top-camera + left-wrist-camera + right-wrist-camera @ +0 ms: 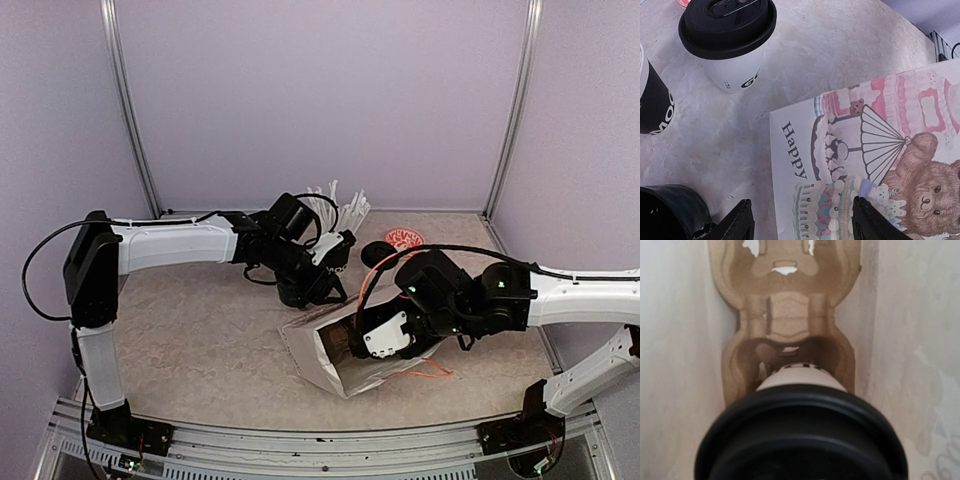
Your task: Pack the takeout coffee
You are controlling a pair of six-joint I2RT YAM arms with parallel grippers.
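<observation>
One takeout coffee cup (735, 65), white with a black lid, stands on the table near a red disc (405, 238); from above its lid (375, 252) shows. My left gripper (805, 222) hangs open over the corner of the printed gift bag (880, 140), nothing between its fingers. The bag (320, 355) lies on its side. My right gripper (362, 345) reaches into its mouth. A second coffee cup (800, 382) fills the right wrist view, its black lid (800, 435) hiding my fingers, its base at a pocket of the brown cardboard carrier (790, 315).
A black cup (652, 100) holding white straws (340, 210) stands left of the lidded cup. A squat black mug (665, 210) sits just beside my left finger. The bag's pale walls (680, 340) close in on both sides of the right gripper.
</observation>
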